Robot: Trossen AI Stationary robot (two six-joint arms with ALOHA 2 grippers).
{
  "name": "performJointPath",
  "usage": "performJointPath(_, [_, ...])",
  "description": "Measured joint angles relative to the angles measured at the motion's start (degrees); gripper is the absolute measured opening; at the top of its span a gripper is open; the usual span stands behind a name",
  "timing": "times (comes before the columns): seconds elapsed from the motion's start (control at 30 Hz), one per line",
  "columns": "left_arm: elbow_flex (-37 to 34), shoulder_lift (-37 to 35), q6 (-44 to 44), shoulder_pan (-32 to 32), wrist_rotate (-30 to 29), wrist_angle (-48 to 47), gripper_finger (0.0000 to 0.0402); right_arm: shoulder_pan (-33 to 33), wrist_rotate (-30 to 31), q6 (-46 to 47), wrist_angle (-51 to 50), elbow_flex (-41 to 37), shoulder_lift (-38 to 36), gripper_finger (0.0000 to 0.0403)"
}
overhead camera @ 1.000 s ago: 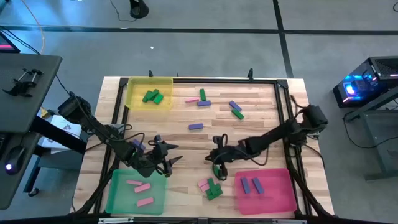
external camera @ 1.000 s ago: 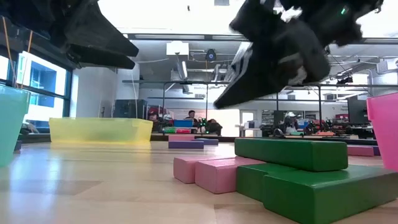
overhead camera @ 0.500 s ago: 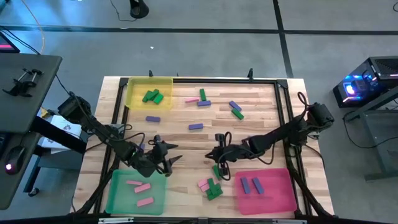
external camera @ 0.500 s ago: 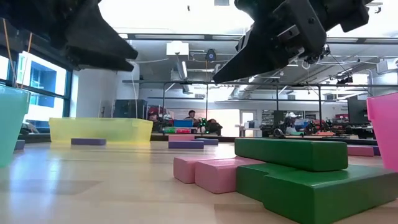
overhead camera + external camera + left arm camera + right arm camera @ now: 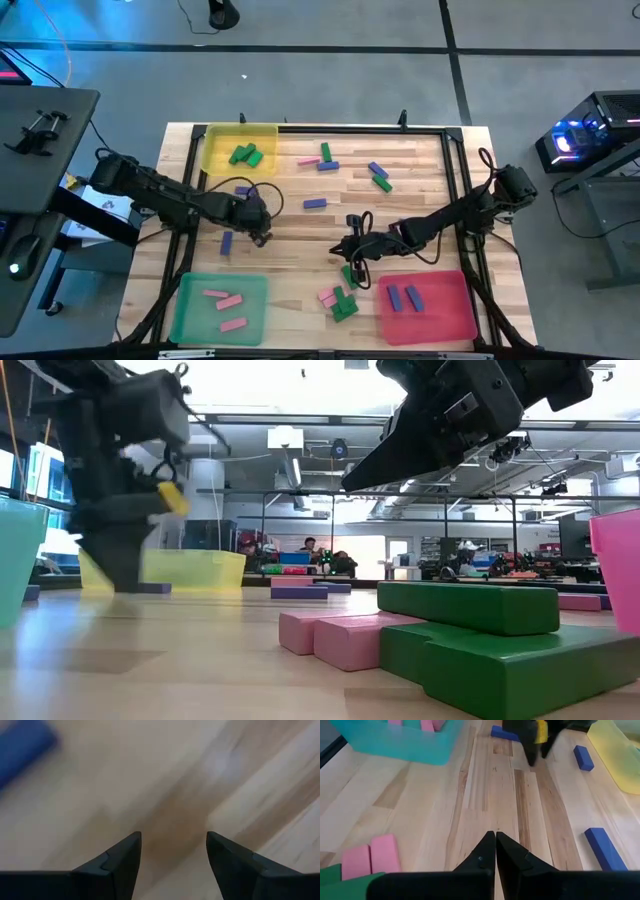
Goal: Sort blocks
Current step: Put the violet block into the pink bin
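Small flat blocks lie scattered on the wooden table: purple ones (image 5: 245,190) (image 5: 226,241) (image 5: 315,203), and a heap of pink and green ones (image 5: 340,300) (image 5: 470,635). Green blocks lie in the yellow tray (image 5: 240,150), pink ones in the green tray (image 5: 220,308) and purple ones in the pink-red tray (image 5: 425,305). My left gripper (image 5: 260,232) (image 5: 174,837) is open and points down over bare wood between two purple blocks, a blue-purple block (image 5: 20,745) off to one side. My right gripper (image 5: 340,250) (image 5: 495,836) is shut and hangs above the table just beyond the heap.
More blocks lie toward the far edge: pink (image 5: 308,161), green (image 5: 326,152) (image 5: 382,184) and purple (image 5: 328,166) (image 5: 377,170). A black frame (image 5: 460,190) runs round the table. Bare wood lies between the two grippers (image 5: 495,795). People sit in the room beyond.
My left gripper has swung away from the green tray's far right corner toward the table's left and far side, tipped to point down, and dropped close to the table. My right gripper has risen a little. A purple block now shows near the yellow tray.
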Motion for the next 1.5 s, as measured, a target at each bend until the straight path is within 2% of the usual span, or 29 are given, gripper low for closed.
performJointPath(0.1, [0.00,-0.54,-1.96,-0.39,4.42,-8.74,0.0201,0.00,0.00,0.04,-0.22,-0.02,0.00,0.0000])
performJointPath(0.23, [0.00,-1.83,-7.18,-3.91,5.03,-18.37,0.0196,0.00,-0.02,-0.02,-0.20,-0.01,0.00,0.0000])
performJointPath(0.37, [0.00,-3.24,-11.34,-7.79,6.60,-22.10,0.0196,0.00,-0.02,-0.07,-0.24,-0.01,0.00,0.0000])
performJointPath(0.53, [0.00,-4.20,-16.98,-12.87,7.51,-21.17,0.0196,0.00,-0.02,-0.11,-0.43,-0.01,0.00,0.0000])
performJointPath(0.73, [-0.01,-4.13,-25.16,-16.83,11.25,-20.17,0.0196,0.00,-0.04,-0.11,-0.49,-0.02,0.00,0.0000])
performJointPath(0.97, [-1.08,-4.22,-30.34,-17.78,12.29,-18.48,0.0194,0.00,-0.26,-0.11,-1.17,-0.02,0.00,0.0000])
performJointPath(1.13, [-5.96,-4.83,-31.40,-17.60,14.97,-10.77,0.0185,0.54,-0.41,-0.11,-1.67,-0.02,0.01,0.0000])
performJointPath(1.27, [-6.07,-4.82,-31.27,-17.41,14.29,-10.43,0.0161,1.14,-0.44,-0.02,-1.44,-0.07,0.57,0.0000])
performJointPath(1.5, [-5.22,-4.61,-25.28,-16.97,12.56,-10.23,0.0072,1.51,0.08,2.02,-1.68,-0.13,1.22,0.0000])
